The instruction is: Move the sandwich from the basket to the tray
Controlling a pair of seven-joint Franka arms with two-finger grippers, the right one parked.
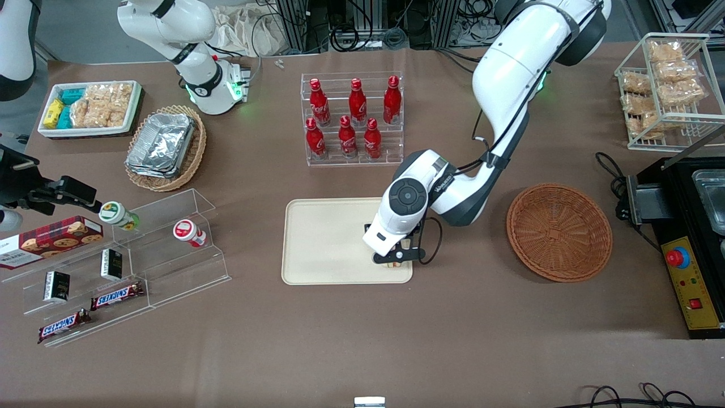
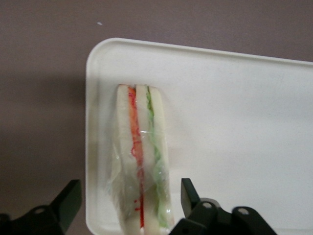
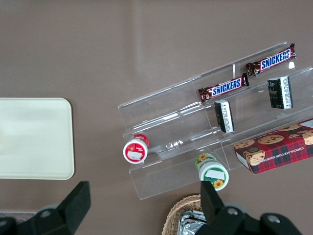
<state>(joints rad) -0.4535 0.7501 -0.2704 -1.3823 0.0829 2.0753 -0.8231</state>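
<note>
The wrapped sandwich (image 2: 142, 156), white bread with orange and green filling, lies flat on the cream tray (image 2: 234, 122) close to one of its corners. My gripper (image 2: 128, 200) hangs just above it, open, one black finger (image 2: 188, 196) on each side with a gap to the wrap. In the front view the gripper (image 1: 393, 260) is over the tray (image 1: 323, 243) corner nearest the camera, toward the working arm's end, and a sliver of the sandwich (image 1: 391, 264) shows under it. The reddish-brown basket (image 1: 559, 232) sits beside the tray with nothing in it.
A clear rack of red bottles (image 1: 354, 119) stands farther from the camera than the tray. Acrylic shelves with snacks (image 1: 141, 249), a tan wicker basket of foil trays (image 1: 164, 147) and a white bin (image 1: 90, 107) lie toward the parked arm's end. A wire snack rack (image 1: 668, 85) and a black box (image 1: 691, 243) flank the basket.
</note>
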